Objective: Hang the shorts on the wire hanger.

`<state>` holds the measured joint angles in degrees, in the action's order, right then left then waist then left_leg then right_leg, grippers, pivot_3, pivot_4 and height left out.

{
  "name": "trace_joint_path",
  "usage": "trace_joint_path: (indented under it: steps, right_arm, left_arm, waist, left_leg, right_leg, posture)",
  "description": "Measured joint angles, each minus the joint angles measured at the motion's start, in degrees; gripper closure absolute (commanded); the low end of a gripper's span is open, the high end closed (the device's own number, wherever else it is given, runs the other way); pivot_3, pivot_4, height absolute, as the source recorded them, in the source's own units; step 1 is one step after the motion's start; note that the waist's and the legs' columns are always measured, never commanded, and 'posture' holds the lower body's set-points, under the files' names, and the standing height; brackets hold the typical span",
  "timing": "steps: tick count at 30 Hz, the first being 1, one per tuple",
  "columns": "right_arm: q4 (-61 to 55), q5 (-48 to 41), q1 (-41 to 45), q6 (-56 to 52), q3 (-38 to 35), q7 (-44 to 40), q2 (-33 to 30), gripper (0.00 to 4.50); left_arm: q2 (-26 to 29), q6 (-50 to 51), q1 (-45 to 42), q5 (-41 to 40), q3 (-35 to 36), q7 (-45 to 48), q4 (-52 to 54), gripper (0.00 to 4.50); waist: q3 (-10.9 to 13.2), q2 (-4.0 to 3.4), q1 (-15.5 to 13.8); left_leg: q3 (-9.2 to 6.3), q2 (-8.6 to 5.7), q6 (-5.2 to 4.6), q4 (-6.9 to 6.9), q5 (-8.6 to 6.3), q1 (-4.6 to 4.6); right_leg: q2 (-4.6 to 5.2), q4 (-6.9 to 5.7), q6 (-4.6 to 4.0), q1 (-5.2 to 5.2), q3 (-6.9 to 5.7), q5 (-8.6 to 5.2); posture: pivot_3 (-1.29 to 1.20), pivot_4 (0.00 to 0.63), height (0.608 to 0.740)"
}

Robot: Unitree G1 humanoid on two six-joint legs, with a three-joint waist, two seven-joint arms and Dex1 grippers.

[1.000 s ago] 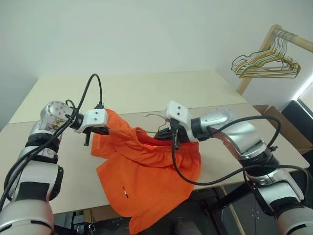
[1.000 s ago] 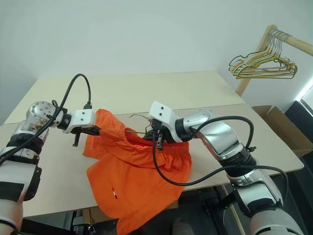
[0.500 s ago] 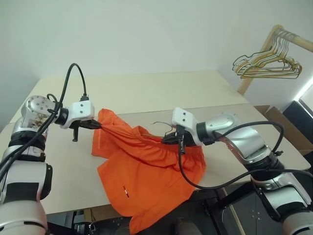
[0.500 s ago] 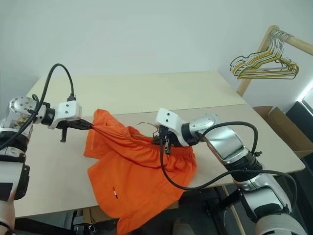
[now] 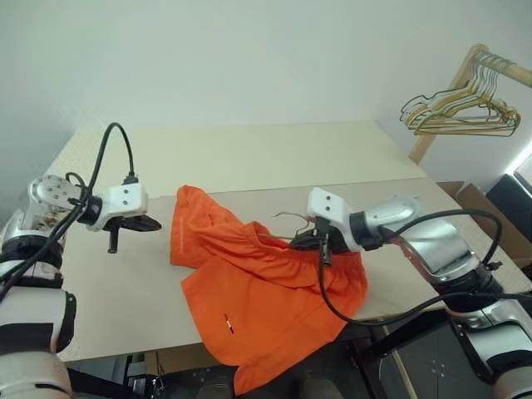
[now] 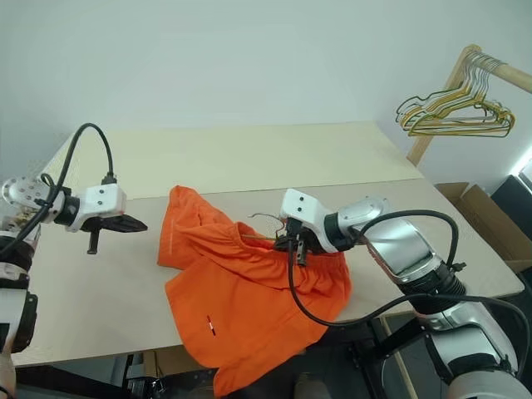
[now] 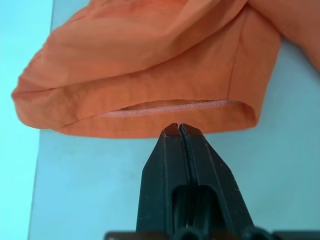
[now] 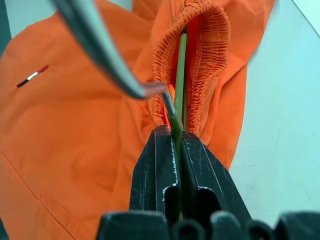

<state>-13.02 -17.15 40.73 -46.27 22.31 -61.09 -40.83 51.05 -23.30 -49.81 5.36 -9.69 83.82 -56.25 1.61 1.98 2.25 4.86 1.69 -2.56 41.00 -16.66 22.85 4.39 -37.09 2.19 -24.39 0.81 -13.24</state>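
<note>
Orange shorts lie crumpled mid-desk, one leg draped over the near edge. The wire hanger runs inside the gathered waistband, its small hook poking out just above the right gripper.

Right gripper's jaws are pressed together, pinching the hanger wire right where it enters the waistband. Probably held there to keep the hanger steady inside the shorts so the fabric can be spread along it. Right forearm reaches in from the right, gripper angled down and pointing toward the robot's left, low over the cloth.

Left gripper has its jaws pressed together with nothing between them, tips aimed at the hem of the folded leg, close to it but apart. Left arm is stretched out to the left, wrist bent so the gripper points back toward the shorts, just above the desk.

Judgement: hanger is partly threaded, shorts not yet neatly hung. Bunch of spare hangers on the wooden rack, far right, well apart.
</note>
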Motion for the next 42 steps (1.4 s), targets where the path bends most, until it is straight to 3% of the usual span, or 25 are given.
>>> trace_joint_path:
  steps: [6, 9, 13, 17, 23, 26, 33, 42]
  right_arm:
    - [0.0, 0.19, 1.33, 0.03, -0.14, -0.95, 0.01, 4.5]
    - [0.05, 0.4, 2.4, 0.27, -0.12, -1.33, 0.79, 4.5]
    - [0.11, 0.82, 2.71, 0.51, -0.1, -1.6, 1.16, 4.5]
    - [0.09, 1.13, 3.15, 0.51, -0.09, -1.94, 1.91, 4.5]
    - [0.02, 1.18, 3.15, 0.51, -0.1, -2.15, 1.98, 4.5]
    - [0.0, 1.16, 3.17, 0.5, -0.1, -2.25, 1.99, 4.5]
    - [-0.01, 1.08, 3.17, 0.49, -0.15, -2.41, 1.99, 4.5]
    - [0.0, 0.81, 3.26, 0.46, -0.44, -2.57, 1.96, 4.5]
  left_arm:
    - [-4.53, 3.22, 0.27, -4.38, 1.63, 1.45, 6.37, 4.47]
    - [-7.16, 6.17, -1.03, -5.6, 1.43, 2.97, 8.3, 3.94]
    - [-8.4, 6.82, -3.24, -5.34, 0.03, 5.96, 8.14, 2.65]
    - [-10.21, 1.29, -4.41, -1.27, -2.85, 3.63, 5.48, 1.37]
    - [-11.36, -4.43, -7.08, 4.21, -6.37, 0.79, -1.01, 1.37]
    - [-12.48, -5.78, -8.19, 6.85, -7.49, -2.19, -3.09, 2.0]
    - [-14.23, -6.64, -8.6, 7.85, -7.34, -3.65, -6.14, 4.34]
    - [-13.97, -6.81, -8.59, 6.16, -6.19, -1.17, -6.23, 4.48]
  waist:
    - [0.0, 0.0, -0.52]
    - [0.0, 0.01, -0.48]
    - [0.0, 0.0, 0.1]
    - [0.0, 0.01, 0.24]
    - [0.0, 0.01, 0.23]
    - [0.0, 0.01, 0.17]
    - [0.0, 0.01, 0.31]
    - [0.0, 0.01, 0.34]
  left_leg:
    - [0.0, -0.01, 0.0, 0.05, 0.0, 0.01]
    - [0.03, -0.08, 0.0, 0.05, 0.0, 0.01]
    - [0.07, -0.09, 0.01, 0.04, 0.01, 0.01]
    - [0.05, -0.09, 0.01, 0.05, 0.01, -0.02]
    - [0.08, -0.1, 0.0, 0.04, 0.0, 0.01]
    - [0.07, -0.1, 0.0, 0.05, 0.0, 0.01]
    - [0.05, -0.09, 0.0, 0.04, 0.0, 0.01]
    - [0.01, -0.08, 0.0, 0.05, 0.0, 0.01]
  right_leg:
    - [0.01, 0.0, 0.0, 0.02, -0.02, 0.0]
    - [-0.04, 0.0, 0.0, 0.02, -0.02, 0.0]
    - [-0.05, 0.01, 0.0, 0.02, -0.01, 0.0]
    - [-0.04, 0.02, 0.0, 0.04, 0.0, 0.0]
    - [-0.03, 0.02, 0.0, 0.02, -0.01, 0.0]
    - [-0.03, 0.02, 0.0, 0.03, -0.02, 0.0]
    - [-0.03, 0.01, 0.0, 0.02, -0.02, 0.0]
    - [-0.03, 0.01, 0.0, 0.02, -0.02, 0.0]
  posture:
    - [-0.01, 0.0, 0.74]
    - [-0.01, 0.0, 0.74]
    - [-0.02, 0.0, 0.74]
    - [-0.03, 0.0, 0.74]
    - [-0.05, 0.0, 0.74]
    - [-0.05, 0.0, 0.74]
    - [-0.05, 0.0, 0.74]
    - [-0.04, 0.0, 0.74]
